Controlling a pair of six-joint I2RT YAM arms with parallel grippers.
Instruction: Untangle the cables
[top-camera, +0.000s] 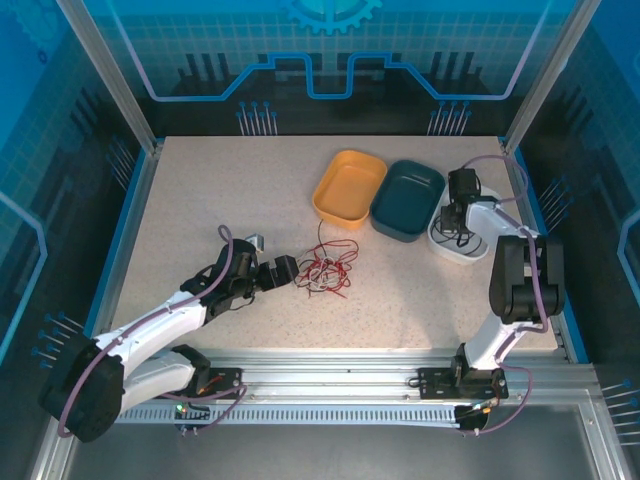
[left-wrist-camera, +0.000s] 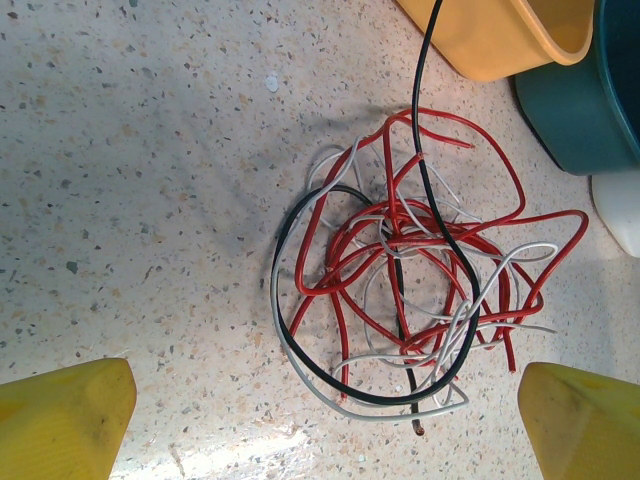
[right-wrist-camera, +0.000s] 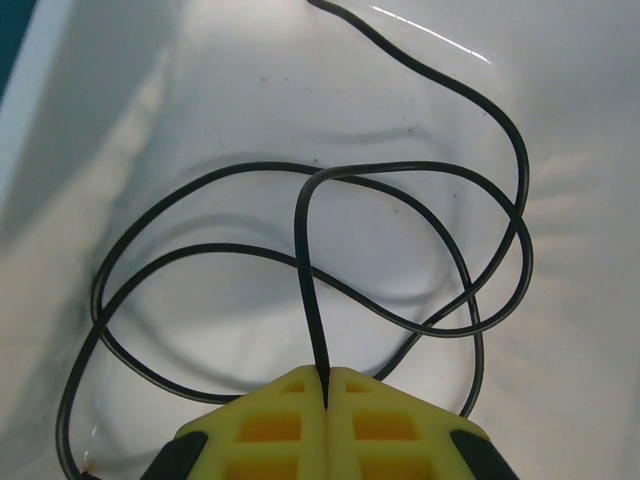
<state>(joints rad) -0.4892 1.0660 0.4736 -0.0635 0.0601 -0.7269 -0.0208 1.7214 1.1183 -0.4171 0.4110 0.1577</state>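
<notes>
Right jaws pinch the black cable (right-wrist-camera: 309, 300) coiled in, seemingly, a white tray (right-wrist-camera: 200, 90); left jaws open.

A speckled beige table (top-camera: 200, 200) is filling the middle of the top view. Three tubs are sitting side by side at its upper right: an orange one (top-camera: 349, 186), a dark teal one (top-camera: 408, 198) (both lying diagonally) and a white one (top-camera: 450, 250) toward the right edge. A metal rail (top-camera: 330, 375) is running along the bottom.

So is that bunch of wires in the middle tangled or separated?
Tangled: red, white and black cables loop through each other in one heap. One black cable lies apart in the white tray, pinched by the right claw.
</notes>
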